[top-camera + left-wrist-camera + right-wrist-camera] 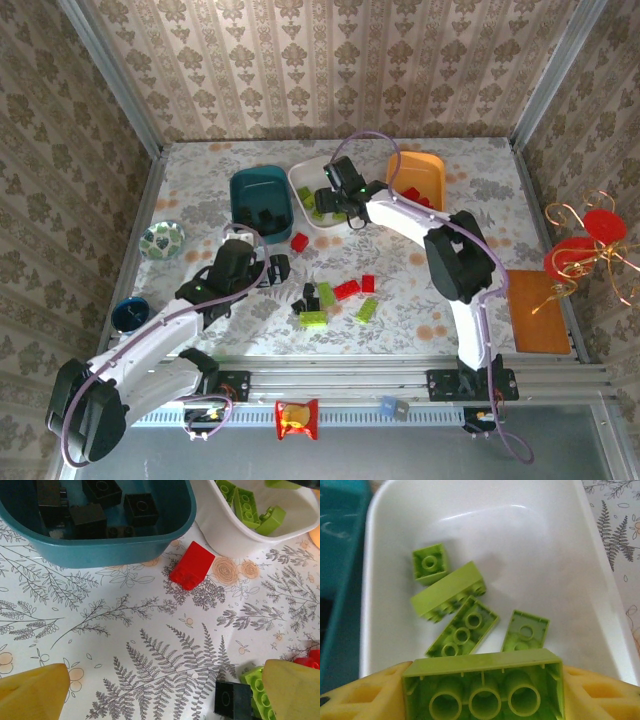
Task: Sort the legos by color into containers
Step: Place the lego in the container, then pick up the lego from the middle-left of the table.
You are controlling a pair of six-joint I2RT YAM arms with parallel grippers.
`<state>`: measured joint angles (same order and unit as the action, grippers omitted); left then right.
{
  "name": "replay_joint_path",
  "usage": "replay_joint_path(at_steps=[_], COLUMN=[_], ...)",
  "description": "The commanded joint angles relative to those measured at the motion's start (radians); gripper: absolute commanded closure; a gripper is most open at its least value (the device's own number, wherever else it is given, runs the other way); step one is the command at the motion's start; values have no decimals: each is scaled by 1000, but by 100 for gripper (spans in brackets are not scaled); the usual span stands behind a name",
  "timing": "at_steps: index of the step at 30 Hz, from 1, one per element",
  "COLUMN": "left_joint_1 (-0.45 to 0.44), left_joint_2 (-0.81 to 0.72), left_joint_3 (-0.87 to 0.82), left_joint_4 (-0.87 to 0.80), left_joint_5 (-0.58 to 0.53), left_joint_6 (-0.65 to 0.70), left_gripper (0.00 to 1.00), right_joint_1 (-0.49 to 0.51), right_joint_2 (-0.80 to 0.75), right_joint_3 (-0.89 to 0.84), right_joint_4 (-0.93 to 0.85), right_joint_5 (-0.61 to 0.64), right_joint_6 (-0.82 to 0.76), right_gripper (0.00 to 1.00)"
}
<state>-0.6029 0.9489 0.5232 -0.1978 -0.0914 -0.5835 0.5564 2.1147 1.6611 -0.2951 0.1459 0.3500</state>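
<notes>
Patterned walls (300, 70) close in the fern-printed worktop (420, 290), where the right hand (332, 203) grips a lime brick (482, 680) over the white tub (545, 540) of green bricks (462, 630), while the left hand (162, 695) gapes wide above loose bricks (345, 290) near the teal tub (240, 185).

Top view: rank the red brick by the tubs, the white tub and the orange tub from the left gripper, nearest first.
1. Red brick, just ahead-right of left gripper.
2. White tub, farther back.
3. Orange tub, far right.

I can read no text, label or number anywhere; the red tag (297, 418) at bottom centre is too blurred.
</notes>
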Motion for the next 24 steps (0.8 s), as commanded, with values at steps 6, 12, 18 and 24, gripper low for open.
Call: replay_joint_path(at_steps=[6,12,18,24], left_joint_1=[-34,-106,-166,-216], left_joint_2=[22,99,266,398], left_joint_3=[-11,23,68,153], left_joint_4=[-12,-2,21,9], left_joint_5=[76,177,214,163], left_joint_6=[6,44,71,127], left_gripper=[0,8,31,36], right_joint_1=[-9,6,25,49], right_joint_2=[-32,-214,-377,-508], right_joint_3=[57,-147,-382,-555], right_joint_4=[-26,49,123,178], right_joint_5=[-26,-31,-29,-30], right_joint_6=[30,47,78,118], right_gripper=[17,17,17,17])
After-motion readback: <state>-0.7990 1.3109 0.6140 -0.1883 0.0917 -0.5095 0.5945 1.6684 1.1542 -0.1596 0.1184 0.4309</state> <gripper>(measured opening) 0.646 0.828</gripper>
